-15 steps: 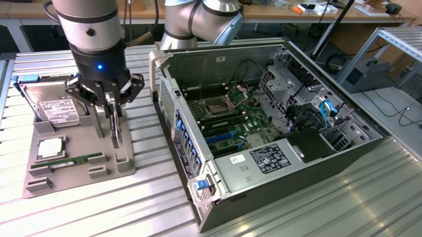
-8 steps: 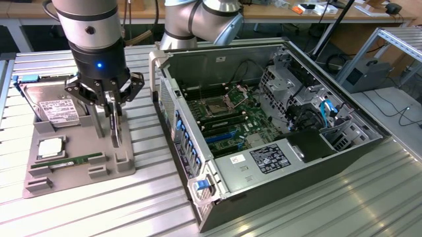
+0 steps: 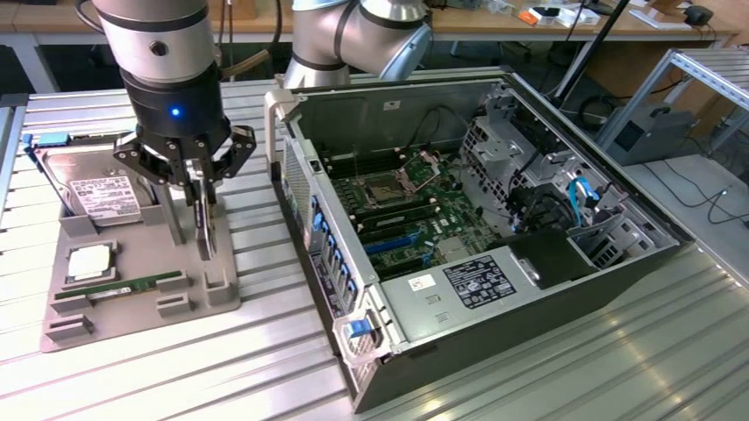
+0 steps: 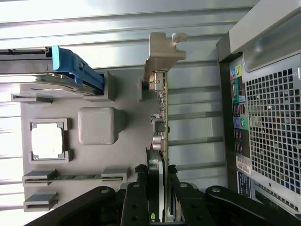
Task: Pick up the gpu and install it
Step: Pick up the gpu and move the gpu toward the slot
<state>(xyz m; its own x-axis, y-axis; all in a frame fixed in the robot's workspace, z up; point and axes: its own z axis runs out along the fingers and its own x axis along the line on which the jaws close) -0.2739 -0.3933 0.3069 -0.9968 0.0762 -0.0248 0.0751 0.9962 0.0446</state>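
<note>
Black fingers (image 4: 140,193) tight on the upright gpu (image 4: 162,117) at the grey tray (image 4: 127,155).

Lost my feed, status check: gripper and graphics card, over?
Gripper shut on graphics card. Card upright at grey tray, not in computer case. Hard drive alongside, apart.

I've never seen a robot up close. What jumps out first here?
The black gripper, clamped on the gpu, a thin card held on edge over the grey tray. To the exterior view's right lies a big computer case, side open, green board showing.
</note>
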